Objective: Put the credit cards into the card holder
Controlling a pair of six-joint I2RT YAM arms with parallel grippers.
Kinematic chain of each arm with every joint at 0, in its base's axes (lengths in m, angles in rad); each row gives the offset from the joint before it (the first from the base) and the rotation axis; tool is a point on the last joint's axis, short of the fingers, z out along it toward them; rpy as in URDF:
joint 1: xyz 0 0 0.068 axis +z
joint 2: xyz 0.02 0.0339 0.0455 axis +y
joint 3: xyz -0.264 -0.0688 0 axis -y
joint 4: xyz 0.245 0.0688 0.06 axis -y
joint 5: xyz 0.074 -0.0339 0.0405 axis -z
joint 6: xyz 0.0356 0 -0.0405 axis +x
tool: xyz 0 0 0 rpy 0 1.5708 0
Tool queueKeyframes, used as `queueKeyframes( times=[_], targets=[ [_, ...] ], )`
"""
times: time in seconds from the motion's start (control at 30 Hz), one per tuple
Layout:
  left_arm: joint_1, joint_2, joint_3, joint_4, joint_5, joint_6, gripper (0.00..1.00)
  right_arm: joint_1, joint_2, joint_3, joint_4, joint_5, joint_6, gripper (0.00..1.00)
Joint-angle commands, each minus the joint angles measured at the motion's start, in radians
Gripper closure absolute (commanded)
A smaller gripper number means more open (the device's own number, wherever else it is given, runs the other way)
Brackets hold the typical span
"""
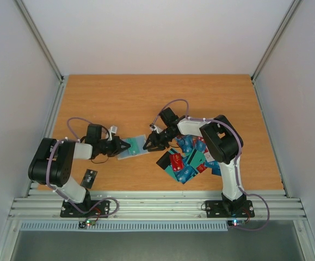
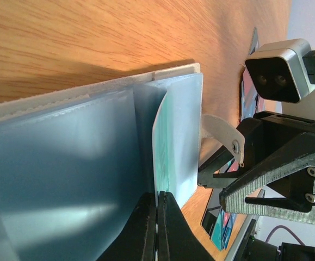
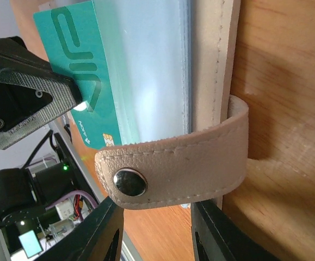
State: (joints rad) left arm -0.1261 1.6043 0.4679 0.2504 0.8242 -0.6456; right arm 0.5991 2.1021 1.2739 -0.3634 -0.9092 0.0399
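The cream card holder [image 1: 139, 144] lies open on the table between the two grippers, its clear sleeves [image 2: 65, 163] up. My left gripper [image 1: 123, 147] is shut on the edge of a teal credit card [image 2: 163, 136] that stands partway inside a sleeve; the left wrist view shows the fingertips pinched together on it [image 2: 157, 194]. My right gripper [image 1: 149, 143] is open at the holder's other end. In the right wrist view its jaws [image 3: 157, 204] stand apart on either side of the clasp strap [image 3: 173, 168], with the teal card [image 3: 75, 81] beyond.
A pile of teal, blue, red and black cards [image 1: 187, 160] lies right of the holder, under the right arm. One black card [image 1: 89, 178] lies alone near the left arm's base. The table's front rail [image 1: 157, 205] is close in front.
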Motion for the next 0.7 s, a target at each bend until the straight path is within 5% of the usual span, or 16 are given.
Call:
queueKeyframes(
  times=[0.0, 0.67],
  targets=[
    [-0.009, 0.037, 0.029, -0.031, -0.006, 0.034, 1.0, -0.004, -0.005, 0.01, 0.016, -0.002, -0.008, 0.64],
    [-0.038, 0.134, 0.092, -0.027, 0.013, 0.03, 1.0, -0.02, 0.014, 0.052, -0.033, 0.056, 0.002, 0.65]
  ],
)
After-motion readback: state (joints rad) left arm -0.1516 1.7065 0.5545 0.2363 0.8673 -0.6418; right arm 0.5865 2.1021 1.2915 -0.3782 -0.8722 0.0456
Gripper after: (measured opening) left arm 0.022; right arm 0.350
